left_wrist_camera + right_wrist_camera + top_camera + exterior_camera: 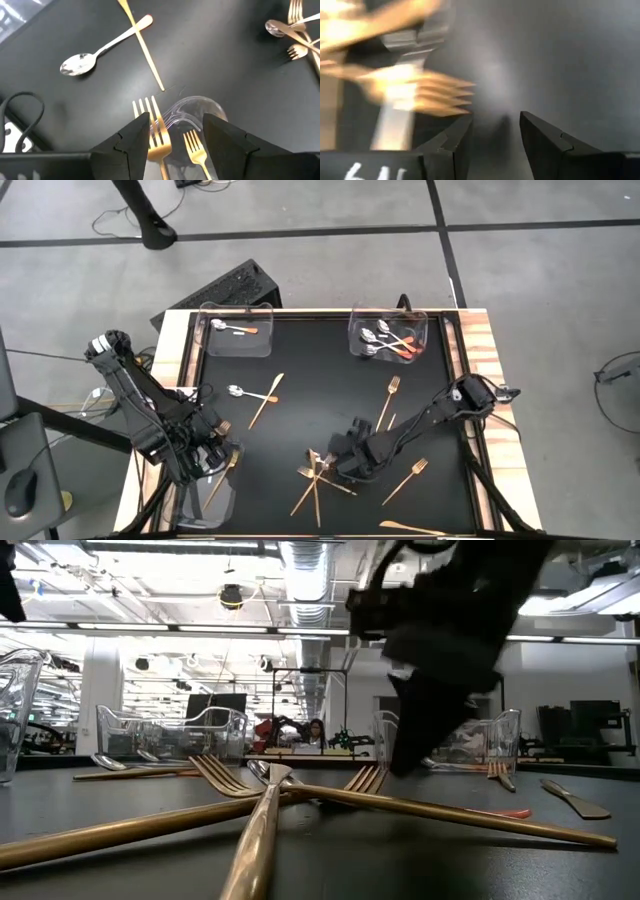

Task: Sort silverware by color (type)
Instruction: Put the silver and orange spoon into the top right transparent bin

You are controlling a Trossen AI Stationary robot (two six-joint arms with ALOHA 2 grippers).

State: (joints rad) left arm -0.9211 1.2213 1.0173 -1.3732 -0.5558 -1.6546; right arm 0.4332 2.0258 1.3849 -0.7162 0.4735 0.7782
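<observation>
My left gripper (177, 136) is open over the far corner of the clear near-left tray (205, 498). Two gold forks lie below it: one fork (156, 131) by one finger, the other fork (195, 146) between the fingers. My right gripper (342, 463) is open just above the mat, beside a crossed pile of gold forks (318, 472). The right wrist view shows a blurred gold fork head (427, 95) ahead of my right gripper (495, 137). In the low view, that pile of forks (270, 802) lies before the right gripper (440, 680).
The far-left tray (238, 330) holds one spoon, and the far-right tray (388, 337) holds several. Loose on the black mat lie a spoon (238, 391), a gold knife (267, 400), two gold forks (388, 402) (405, 480), and another knife (410, 528) at the near edge.
</observation>
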